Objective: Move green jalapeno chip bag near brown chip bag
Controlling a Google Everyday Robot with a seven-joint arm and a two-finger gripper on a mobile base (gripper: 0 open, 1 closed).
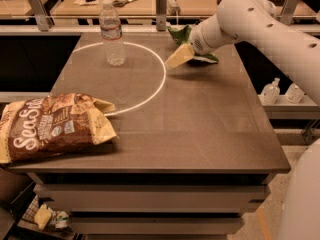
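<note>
The green jalapeno chip bag (180,34) lies at the far right of the table, mostly covered by my arm; another part of it shows below the wrist. My gripper (179,57) is right at the bag's near left edge, low over the table, reaching in from the right. The brown chip bag (51,125) with white "Sea Salt" lettering lies flat at the near left corner, overhanging the left edge, far from the green bag.
A clear water bottle (112,33) stands at the far left of the table (210,129), inside a white painted circle (161,81). My arm (270,29) spans the far right. Two small bottles (282,91) sit on a shelf to the right.
</note>
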